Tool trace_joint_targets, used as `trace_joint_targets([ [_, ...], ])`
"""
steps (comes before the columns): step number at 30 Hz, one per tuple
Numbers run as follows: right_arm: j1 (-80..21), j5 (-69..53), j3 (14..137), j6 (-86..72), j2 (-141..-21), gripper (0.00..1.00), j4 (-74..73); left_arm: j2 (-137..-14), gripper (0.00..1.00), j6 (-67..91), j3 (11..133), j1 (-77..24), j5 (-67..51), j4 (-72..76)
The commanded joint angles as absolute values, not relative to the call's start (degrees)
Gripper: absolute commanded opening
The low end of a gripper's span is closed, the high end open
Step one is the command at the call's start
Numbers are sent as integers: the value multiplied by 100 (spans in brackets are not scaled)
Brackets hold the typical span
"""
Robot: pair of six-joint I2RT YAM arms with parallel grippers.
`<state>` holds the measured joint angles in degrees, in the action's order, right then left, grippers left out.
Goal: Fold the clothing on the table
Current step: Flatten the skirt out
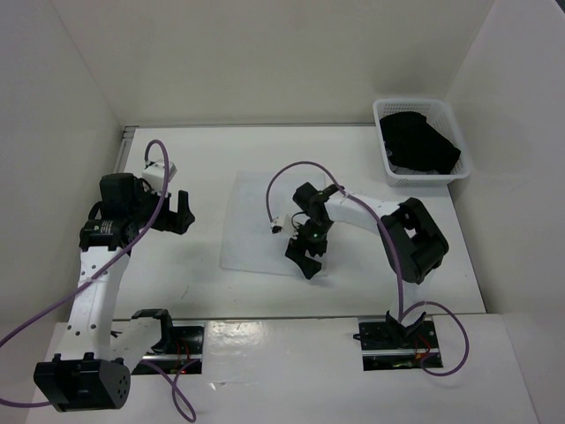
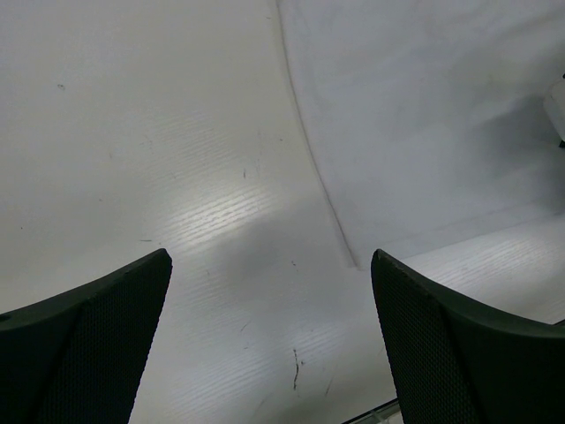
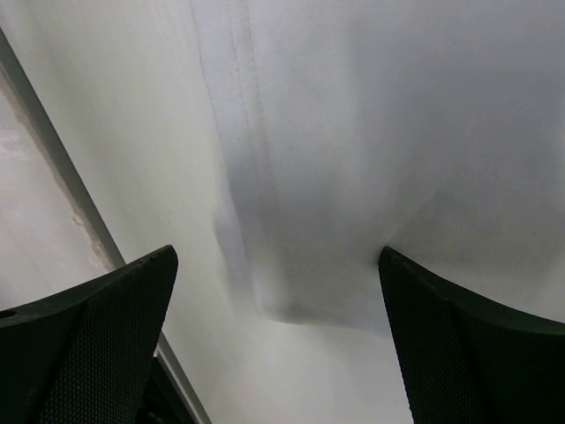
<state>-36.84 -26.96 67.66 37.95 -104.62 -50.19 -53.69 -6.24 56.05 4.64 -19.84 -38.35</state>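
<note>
Hovering my right claw (image 1: 306, 263), spread wide and empty, over the 5 o'clock corner of the thin plain white fabric garment (image 1: 256, 221) lying flat on the large flat white tabletop (image 1: 221, 296), I am weighing risks. My left claw (image 1: 181, 212), equally wide and empty, is hovering high off its 9 o'clock edge, so closing there I am risking a pinch of empty air. On the right I am risking skidding over the hem and bunching the cloth.

arms (image 1: 93, 283): white links, black joints | cables (image 1: 300, 163): purple | fingers (image 2: 88, 344): black, curved, mesh-textured
</note>
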Motion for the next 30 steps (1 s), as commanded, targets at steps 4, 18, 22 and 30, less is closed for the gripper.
trace_joint_targets([
  [4, -3779, -2971, 6741, 3937, -10441, 99, -5300, -5326, 100, -738, 5581, 492, -2004, -3683],
  [18, -3543, -2707, 6583, 3630, -9501, 99, -4747, -5388, 100, -738, 5581, 492, -2057, -3683],
  [22, -3270, -2541, 6530, 3341, -9107, 99, -4439, -5449, 100, -738, 5581, 492, -2057, -3683],
  [30, -2928, -1609, 6337, 2629, -8684, 99, -3579, -5555, 100, -738, 5581, 492, -2057, -3683],
])
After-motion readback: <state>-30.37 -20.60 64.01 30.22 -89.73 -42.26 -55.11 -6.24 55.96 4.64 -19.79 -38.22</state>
